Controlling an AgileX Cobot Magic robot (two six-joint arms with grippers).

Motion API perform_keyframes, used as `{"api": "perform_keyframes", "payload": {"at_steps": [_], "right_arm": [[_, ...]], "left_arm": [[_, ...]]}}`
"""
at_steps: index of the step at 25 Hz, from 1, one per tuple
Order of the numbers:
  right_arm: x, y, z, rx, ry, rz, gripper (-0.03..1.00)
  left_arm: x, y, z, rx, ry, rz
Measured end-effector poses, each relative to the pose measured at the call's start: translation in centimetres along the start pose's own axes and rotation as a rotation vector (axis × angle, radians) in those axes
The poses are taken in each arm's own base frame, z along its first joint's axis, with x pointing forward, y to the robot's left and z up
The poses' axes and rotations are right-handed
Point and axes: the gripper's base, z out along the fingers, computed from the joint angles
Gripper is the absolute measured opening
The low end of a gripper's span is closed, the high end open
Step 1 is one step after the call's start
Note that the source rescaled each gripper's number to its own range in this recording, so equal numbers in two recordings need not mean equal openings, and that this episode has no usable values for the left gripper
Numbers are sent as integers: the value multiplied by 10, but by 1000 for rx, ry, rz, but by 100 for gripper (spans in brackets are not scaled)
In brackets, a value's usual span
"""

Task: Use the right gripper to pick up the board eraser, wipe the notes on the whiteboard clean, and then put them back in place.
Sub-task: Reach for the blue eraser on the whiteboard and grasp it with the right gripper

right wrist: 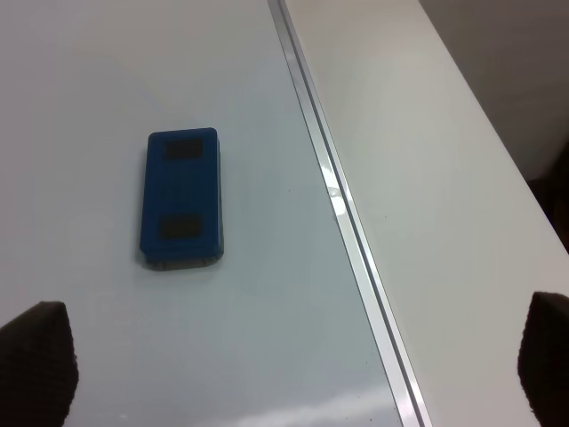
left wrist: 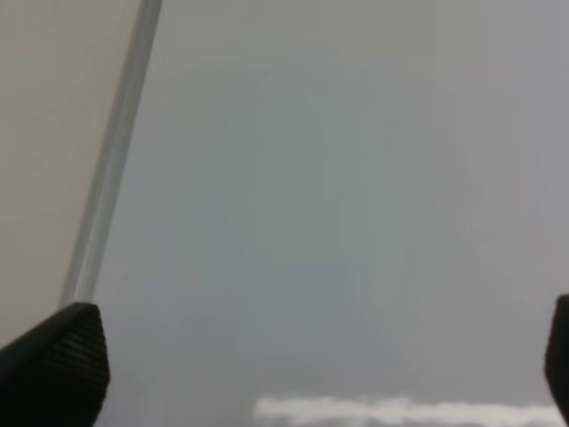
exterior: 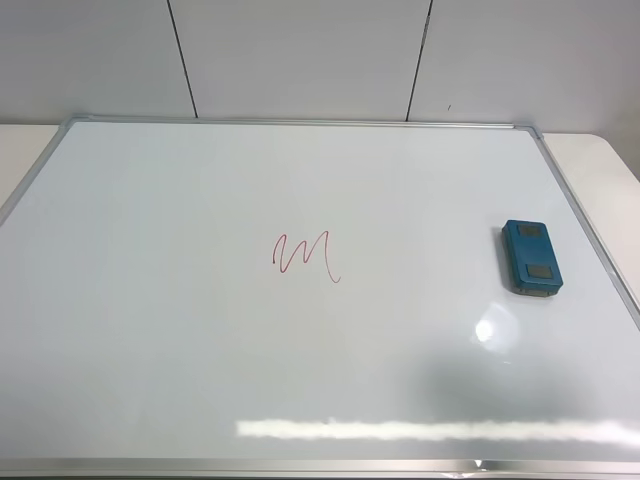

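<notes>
The whiteboard [exterior: 200, 340] fills most of the exterior high view, glossy white with a silver frame. The notes [exterior: 305, 257], a red cursive "m" scribble, sit near its middle. The board eraser [exterior: 531, 258], a teal-blue block with two grey patches, lies flat on the board near the right frame; it also shows in the right wrist view [right wrist: 181, 197]. My right gripper [right wrist: 293, 369] is open and empty, hovering above the board, its fingertips [right wrist: 37, 360] short of the eraser and apart from it. My left gripper [left wrist: 311, 356] is open and empty over bare board. Neither arm shows in the exterior high view.
The board's silver frame [right wrist: 342, 205] runs beside the eraser, with a beige table strip [right wrist: 427, 178] beyond it. The left frame edge [left wrist: 111, 169] shows in the left wrist view. A white panelled wall [exterior: 300, 55] stands behind the board.
</notes>
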Motion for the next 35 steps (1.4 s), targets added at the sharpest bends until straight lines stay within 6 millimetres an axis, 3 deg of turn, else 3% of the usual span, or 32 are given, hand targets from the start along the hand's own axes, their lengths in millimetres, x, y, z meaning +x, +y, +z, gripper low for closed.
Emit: {"api": "perform_keyframes", "payload": {"at_steps": [8, 12, 17, 25, 35], "right_arm": [[-2, 0, -2, 0, -9, -8, 100], [-19, 0, -8, 2, -21, -10, 100], [-46, 1, -2, 3, 35, -11, 100], [-76, 4, 27, 6, 153, 4, 100], [-105, 9, 85, 12, 339, 29, 100]], "left_arm": [[0, 0, 0, 0, 0, 0], [0, 0, 0, 0, 0, 0], [0, 0, 0, 0, 0, 0], [0, 0, 0, 0, 0, 0], [0, 0, 0, 0, 0, 0]]}}
